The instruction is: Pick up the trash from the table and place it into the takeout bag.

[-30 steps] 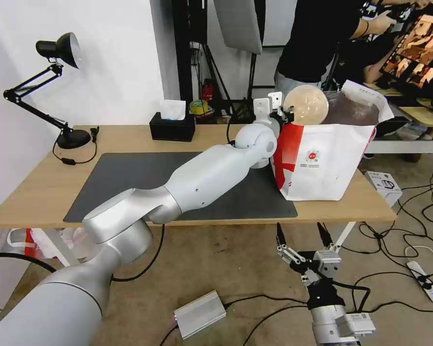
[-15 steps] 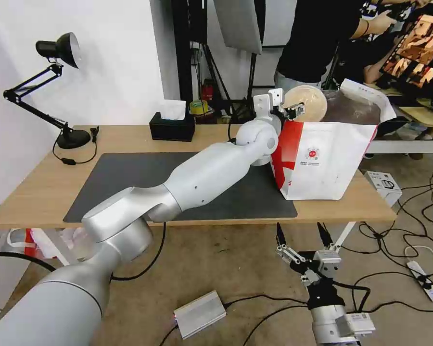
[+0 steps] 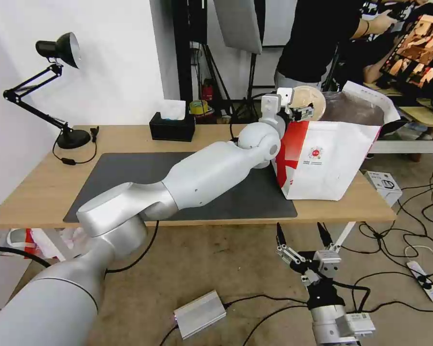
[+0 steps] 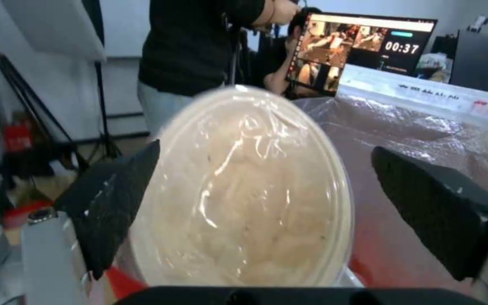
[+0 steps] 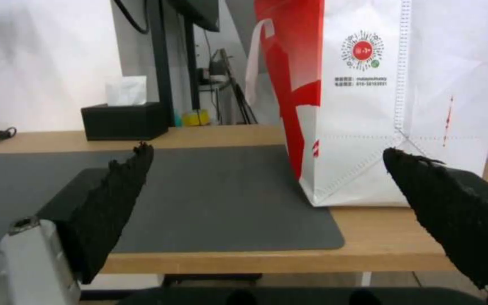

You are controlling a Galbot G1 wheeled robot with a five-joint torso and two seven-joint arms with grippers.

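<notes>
The beige pulp bowl (image 3: 309, 96), covered in clear film, sits tilted at the open top of the white-and-red takeout bag (image 3: 322, 163), partly behind its rim. My left gripper (image 3: 299, 111) is at the bag's rim, open. In the left wrist view the bowl (image 4: 244, 195) lies between the spread fingers (image 4: 114, 203), over the bag's silvery lining (image 4: 425, 127), with a gap to the far finger. My right gripper (image 3: 303, 235) hangs open below the table's (image 3: 130, 139) front edge. In the right wrist view it (image 5: 267, 152) faces the bag (image 5: 368, 106).
A black tissue box (image 3: 172, 126) and a black desk lamp (image 3: 57, 53) stand at the table's back. The dark mat (image 3: 130, 173) is bare. A person stands behind the bag. Cables, a small box (image 3: 382, 185) and a grey power brick (image 3: 199, 313) lie on the floor.
My left arm has reached farther right over the bag's mouth. The bowl has stayed at about the same spot at the bag's rim. The right arm has not moved.
</notes>
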